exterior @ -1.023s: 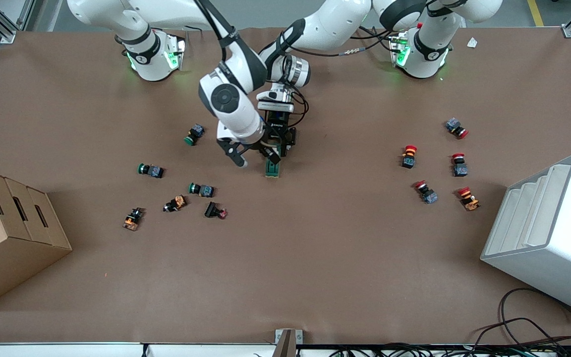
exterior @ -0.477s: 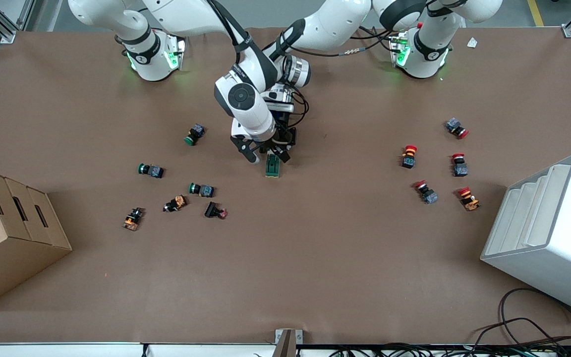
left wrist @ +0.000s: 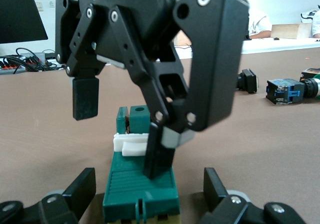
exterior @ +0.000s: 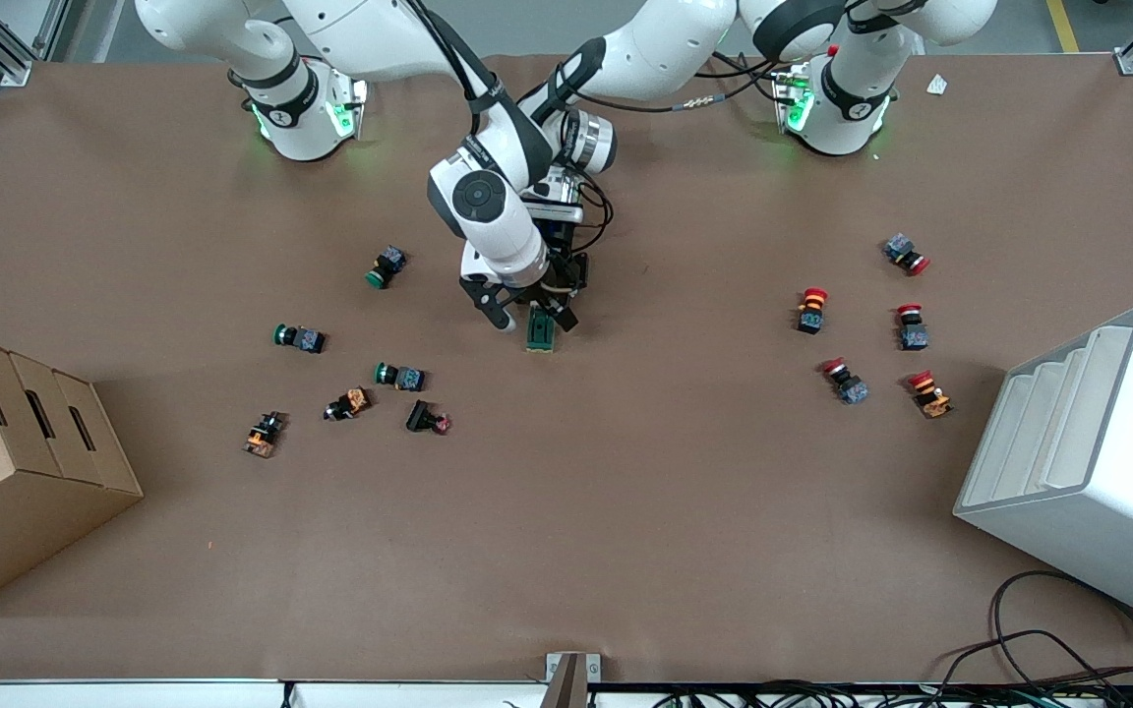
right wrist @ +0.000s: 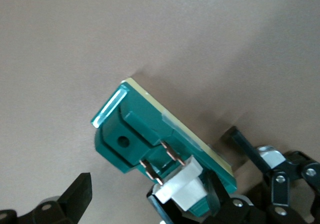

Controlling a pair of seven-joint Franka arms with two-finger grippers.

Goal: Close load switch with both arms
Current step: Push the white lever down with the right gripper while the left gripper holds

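Observation:
The load switch (exterior: pixel 541 332) lies flat mid-table, a dark green oblong block (left wrist: pixel 140 184) with a white lever (left wrist: pixel 131 141) on top. My left gripper (left wrist: pixel 150 191) is down at the table and open. Its fingers (left wrist: pixel 84 186) stand on either side of the block's end with gaps showing. My right gripper (exterior: pixel 525 313) hangs over the switch and is open. One of its fingers (left wrist: pixel 160 156) rests on the block's top against the white lever (right wrist: pixel 187 186), and the other (left wrist: pixel 85 97) hangs free beside it. The right wrist view shows the green block (right wrist: pixel 135 129) from above.
Several green-capped and orange push buttons (exterior: pixel 399 376) lie toward the right arm's end, beside a cardboard box (exterior: pixel 16 462). Several red-capped buttons (exterior: pixel 812 307) lie toward the left arm's end, near a white stepped bin (exterior: pixel 1078 462). Cables (exterior: pixel 1048 649) hang at the table's front edge.
The right arm shifted a little over the switch and lowered, bringing one finger onto the block by the lever. The left gripper and the switch stayed put.

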